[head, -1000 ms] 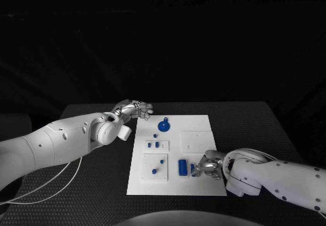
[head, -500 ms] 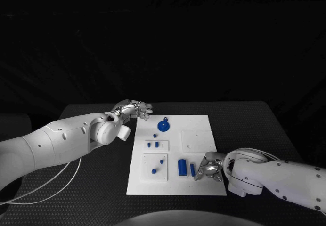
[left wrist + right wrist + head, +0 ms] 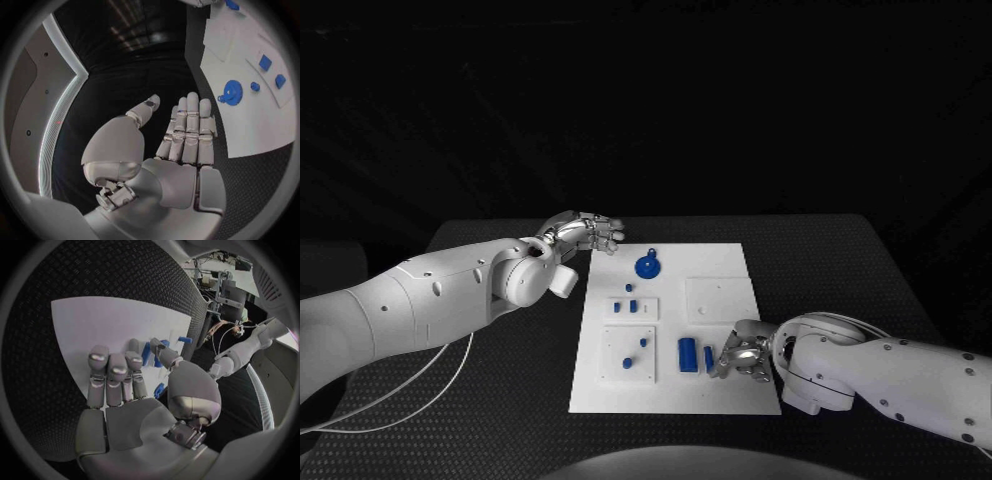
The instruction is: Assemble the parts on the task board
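Left hand: the left hand (image 3: 589, 232) hovers over the black counter (image 3: 488, 400), just off the far left corner of the board; its fingers (image 3: 187, 130) lie straight and side by side with the thumb held apart, and it grasps nothing.
Right hand: the right hand (image 3: 743, 355) is low over the near right part of the board, palm down; its thumb and one fingertip (image 3: 134, 347) come close together at a small blue bar, but I cannot tell whether they pinch it.
Board: the white board (image 3: 718, 270) lies flat on the counter between the two hands.
Gear: a round blue gear (image 3: 648, 267) sits on the board's far part, just beside the left hand and well apart from the right hand.
Small pieces: two small blue pieces (image 3: 627, 308) lie side by side on a raised white square, nearer than the gear, between the hands.
Pegs: two little blue pegs (image 3: 635, 355) rest on the near left square, well apart from the right hand.
Bars: a thick blue bar (image 3: 687, 354) stands just beside the right hand's fingertips, with a thinner blue bar (image 3: 708, 357) between it and the hand, at the fingertips.
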Controlling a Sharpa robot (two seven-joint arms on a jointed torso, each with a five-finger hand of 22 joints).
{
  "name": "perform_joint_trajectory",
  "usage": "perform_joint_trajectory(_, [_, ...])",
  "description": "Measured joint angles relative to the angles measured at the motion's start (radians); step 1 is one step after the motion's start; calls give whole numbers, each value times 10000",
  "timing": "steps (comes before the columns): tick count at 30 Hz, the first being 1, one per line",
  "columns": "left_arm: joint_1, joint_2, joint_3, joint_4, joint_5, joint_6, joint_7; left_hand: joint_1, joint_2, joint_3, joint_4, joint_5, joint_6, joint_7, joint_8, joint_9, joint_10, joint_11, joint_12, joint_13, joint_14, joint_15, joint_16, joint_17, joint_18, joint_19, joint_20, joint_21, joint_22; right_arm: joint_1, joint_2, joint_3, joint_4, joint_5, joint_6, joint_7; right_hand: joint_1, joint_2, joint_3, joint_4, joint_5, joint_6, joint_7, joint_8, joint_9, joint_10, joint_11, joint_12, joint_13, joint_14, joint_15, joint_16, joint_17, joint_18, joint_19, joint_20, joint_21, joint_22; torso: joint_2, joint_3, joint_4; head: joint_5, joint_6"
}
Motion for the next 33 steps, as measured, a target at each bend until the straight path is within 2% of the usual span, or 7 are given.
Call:
perform_joint_trajectory(5, [0, -1, 0, 2, 0, 7, -7, 0, 0, 0, 0, 0, 0, 0, 0, 0, 0, 0, 0, 0, 0, 0, 0, 8, -4, 0, 0, 0, 0, 0, 81, 4, -96, -43, -2, -17, -122, 167, 213, 144, 0, 33, -33, 9, 20, 1, 0, 0, 2, 3, 3, 0, 12, 8, 1, 1, 0, 0, 0, 0, 0, 1, -16])
perform_joint_trajectory(12, [0, 0, 0, 2, 0, 17, -16, 0, 0, 0, 0, 0, 0, 0, 0, -1, 0, 0, 0, 1, 0, 0, 0, 10, -14, 0, 0, -40, 0, 7, 213, 10, -180, -115, 122, -28, 297, 661, 876, -381, -1, 93, -11, -32, -9, 1, 1, 0, 23, 4, 4, 0, 25, 15, -22, -20, 0, 2, -3, 0, 0, 0, -35])
perform_joint_trajectory(16, [0, 3, 0, 2, -1, 22, -21, 0, 0, 18, 18, 0, 0, 0, 0, -1, 0, 0, 0, 1, 0, 0, 0, 10, 26, 0, 0, -40, 9, 10, 275, 11, -239, -142, 176, -40, 377, 821, 1045, -504, -1, 133, -17, -29, -42, 2, 1, 0, 23, 4, 5, 0, 25, 19, -21, -20, 0, 13, -4, 0, 0, 5, -33])
perform_joint_trajectory(20, [0, 4, 0, 3, -2, 26, -26, 0, 0, 21, 21, 0, 0, 0, 0, -1, 0, 0, 0, 1, 0, 0, 0, 20, 81, 0, 0, -40, 8, 14, 311, 18, -269, -207, 208, -67, 376, 819, 1045, -504, 2, 135, -18, -28, -43, 2, 1, 0, 34, 4, 5, 0, 35, 21, -22, -20, 44, 18, -4, 0, -4, 5, -27])
perform_joint_trajectory(28, [0, 4, 0, 3, -3, 32, -37, 0, 0, 21, 21, 0, 0, 0, 0, 8, 0, 0, 0, 2, 0, 0, -38, 19, 80, 0, 0, -40, 14, 21, 224, 28, -256, -326, 216, -81, 365, 455, 865, -573, 232, 164, -47, -26, -68, 1, 1, 0, 45, 3, 6, -33, 45, 89, -57, 16, 57, 28, -4, -2, -4, -5, -12])
perform_joint_trajectory(32, [0, 2, -1, -6, -3, 34, -40, 0, 0, 21, 21, 0, 0, 0, 0, 7, 0, 0, 0, 2, 0, 0, -38, 30, 79, 0, 0, -40, 17, 25, 42, 29, -212, -239, 216, -39, 161, 10, 546, -480, 449, 147, -31, -34, -72, 1, 1, 0, 45, 2, 7, -37, 45, 95, -57, 16, 57, 28, -4, -4, -4, -10, 11])
perform_joint_trajectory(33, [0, 2, -1, -8, -3, 34, -40, 0, 0, 21, 21, 0, 0, 0, 0, 7, 0, 0, 0, 2, 0, 0, -38, 30, 78, 0, 0, -40, 17, 25, -8, 29, -192, -190, 217, -21, 73, -221, 431, -423, 504, 130, -15, -85, -109, 1, 0, -27, 45, 1, 8, -37, 45, 98, -57, 16, 57, 22, -4, -4, -4, -12, 20])
